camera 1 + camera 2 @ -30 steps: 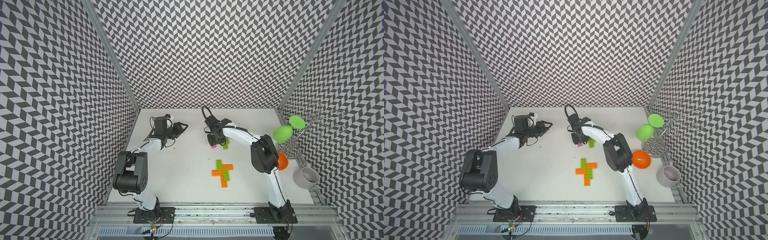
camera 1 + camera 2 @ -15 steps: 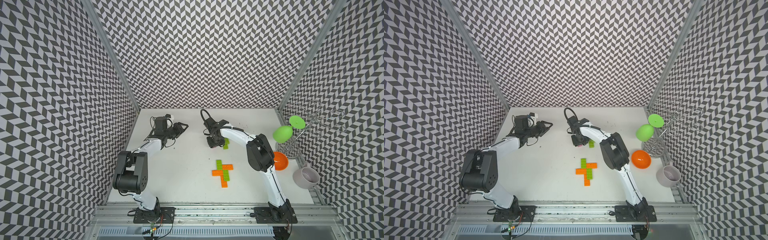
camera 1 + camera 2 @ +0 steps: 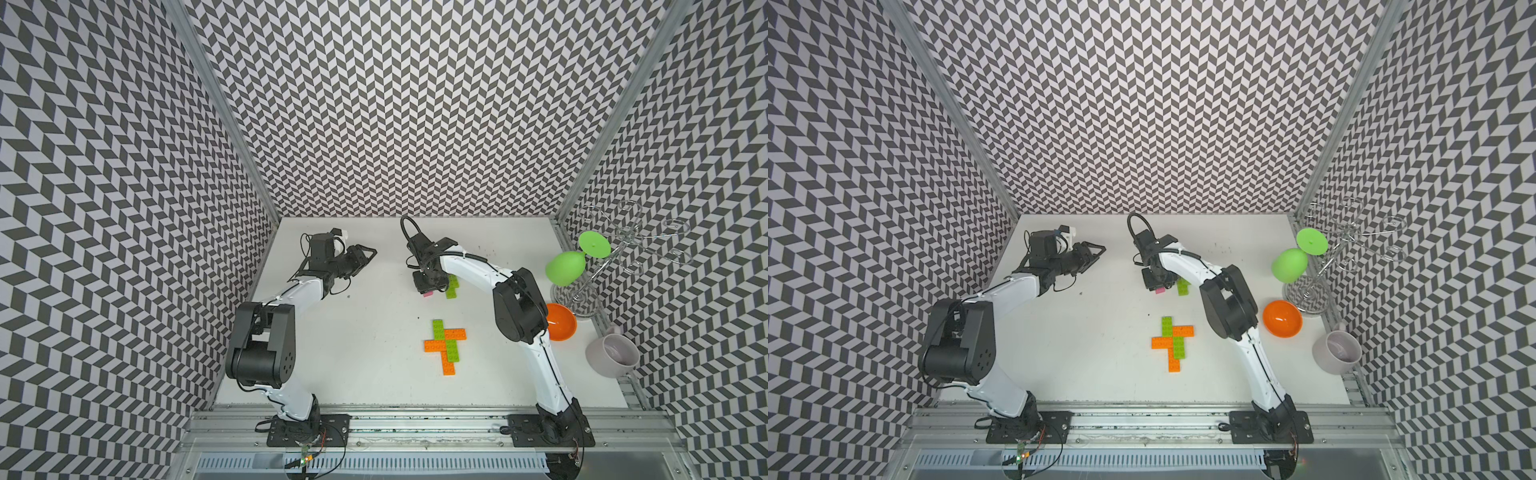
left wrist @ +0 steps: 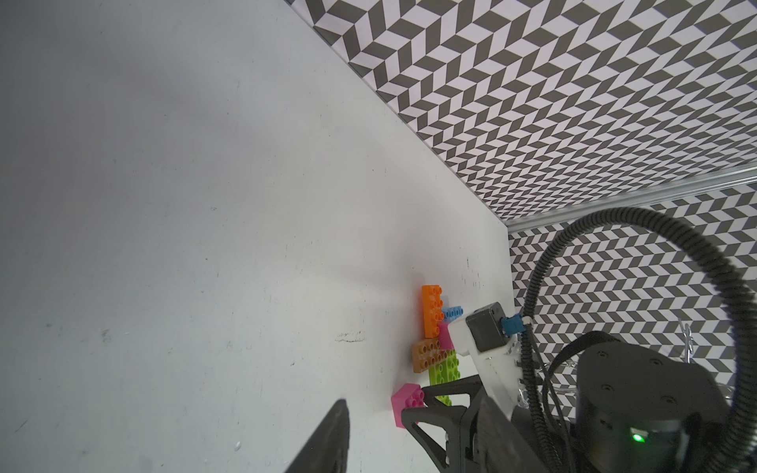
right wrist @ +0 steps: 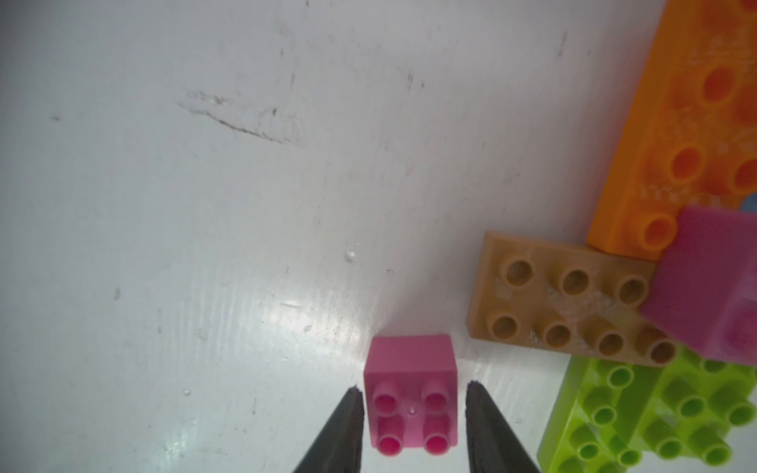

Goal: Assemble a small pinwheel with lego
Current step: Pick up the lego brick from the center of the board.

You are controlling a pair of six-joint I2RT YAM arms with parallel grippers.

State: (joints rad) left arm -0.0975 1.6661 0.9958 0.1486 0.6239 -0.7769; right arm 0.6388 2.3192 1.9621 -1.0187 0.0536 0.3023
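A small pink square lego brick lies studs toward the camera on the white table, showing as a pink edge in a top view. My right gripper is open and straddles it, one fingertip on each side with a thin gap. Beside it sits a cluster: a brown brick, an orange brick, a second pink square, lime green bricks and a blue brick. A green-and-orange cross of bricks lies mid-table. My left gripper hangs open and empty at the back left.
Along the right edge stand a wire rack holding a green goblet, an orange bowl and a pale mug. Patterned walls close in the back and both sides.
My right gripper has shifted slightly over the pink square and its jaws have narrowed around it. The left arm has not moved.
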